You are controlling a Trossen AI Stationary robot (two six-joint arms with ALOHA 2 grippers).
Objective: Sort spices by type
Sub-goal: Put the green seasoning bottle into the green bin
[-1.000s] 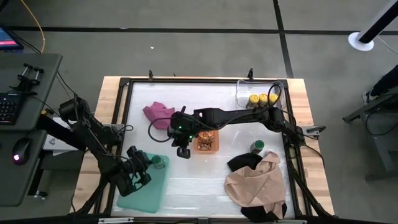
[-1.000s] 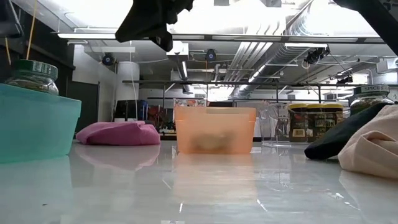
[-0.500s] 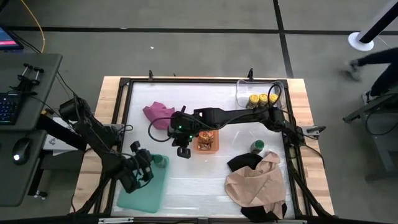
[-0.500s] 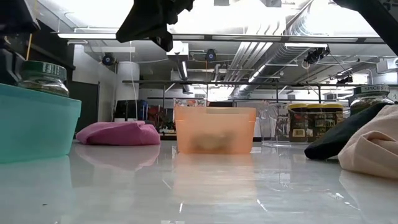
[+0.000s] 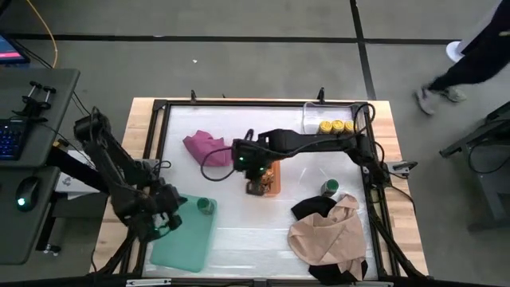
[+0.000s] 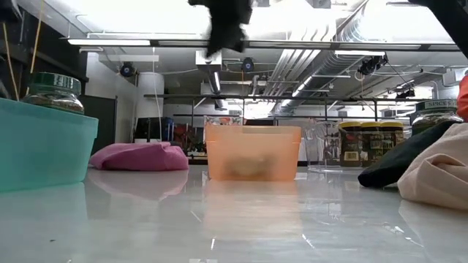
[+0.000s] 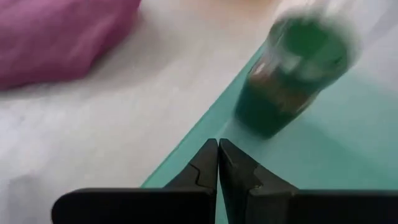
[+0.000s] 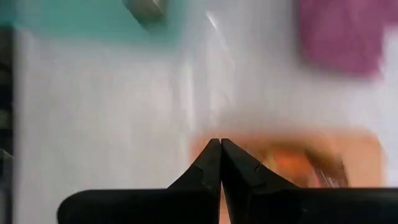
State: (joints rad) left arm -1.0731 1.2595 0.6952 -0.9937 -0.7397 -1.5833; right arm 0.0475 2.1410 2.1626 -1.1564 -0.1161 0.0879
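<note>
Wrist views alone show both grippers, left and right, pinched shut, empty.

In the right wrist view the orange bin at five o'clock is smeared, its packets unreadable. The green-lidded jar blurs in the left wrist view. The tan cloth runs off the low view's three o'clock edge.

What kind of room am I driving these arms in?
Probably a lab or workshop: exposed silver ceiling ducts, a wooden-edged white worktable, and a grey desk with keyboard and mouse beside it.
</note>
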